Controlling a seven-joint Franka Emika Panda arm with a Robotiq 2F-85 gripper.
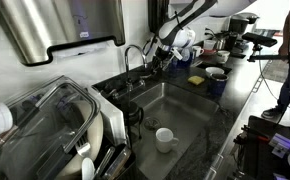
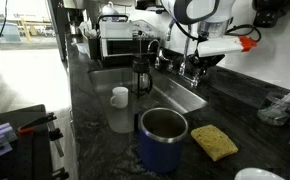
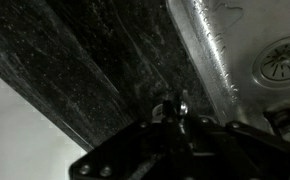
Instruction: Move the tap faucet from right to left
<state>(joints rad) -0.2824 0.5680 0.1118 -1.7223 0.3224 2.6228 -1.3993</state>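
The chrome gooseneck tap faucet (image 1: 135, 55) rises at the back edge of the steel sink (image 1: 185, 115), and it also shows in an exterior view (image 2: 153, 48). My gripper (image 1: 162, 58) hangs at the faucet's handle, over the back of the sink (image 2: 190, 70). In the wrist view the dark fingers (image 3: 171, 112) converge on a small shiny chrome piece (image 3: 177, 103), which looks like the faucet's handle. The fingers appear shut on it. The counter's dark stone and the sink's drain (image 3: 285, 60) lie below.
A white cup (image 1: 165, 138) and a French press (image 2: 142, 72) stand in the sink. A dish rack with plates (image 1: 55, 120) is beside the sink. A blue mug (image 2: 163, 138) and a yellow sponge (image 2: 215, 141) sit on the counter.
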